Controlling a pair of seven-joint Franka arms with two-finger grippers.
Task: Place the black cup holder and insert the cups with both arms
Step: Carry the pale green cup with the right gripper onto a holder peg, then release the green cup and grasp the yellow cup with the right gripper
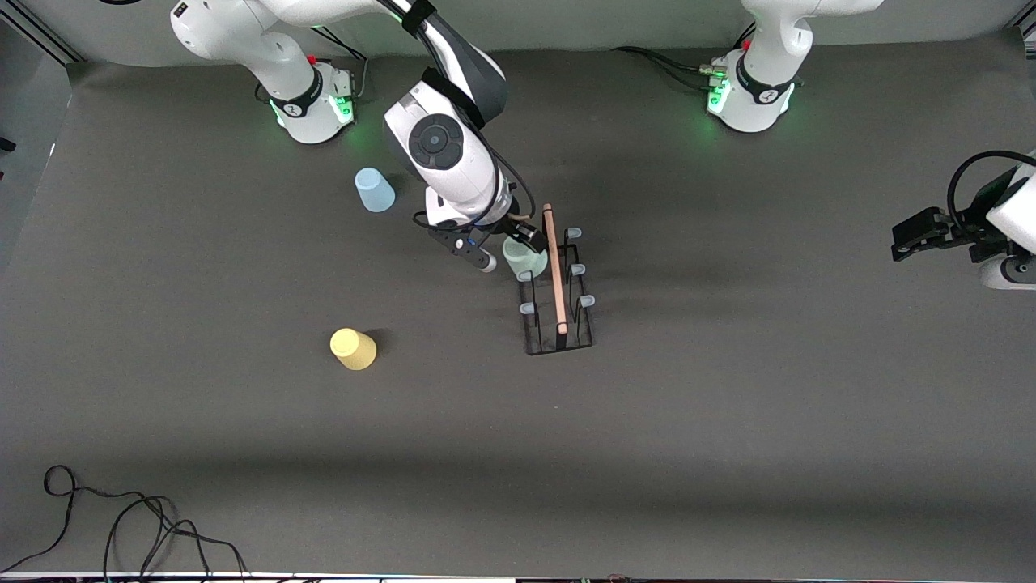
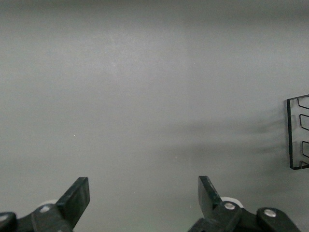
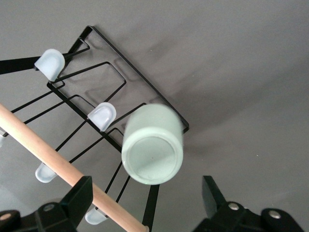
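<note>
The right gripper [image 1: 508, 249] hangs wide open over the grey-green cup [image 1: 524, 257] on the black cup holder [image 1: 557, 301]. The left gripper [image 2: 144, 200] waits open and empty, well apart from the holder.

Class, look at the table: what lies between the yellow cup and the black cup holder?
Nothing: in the front view only bare dark table lies between the yellow cup and the black cup holder.

1. The pale grey-green cup [image 3: 153, 152] sits upside down on the black cup holder [image 3: 140, 79].
2. A grey-capped peg [image 3: 102, 115] stands at the cup's ten o'clock, and the wooden rod handle [image 3: 53, 154] at eight.
3. The right gripper [image 3: 145, 205] is at six o'clock, fingers apart and clear of the cup.
</note>
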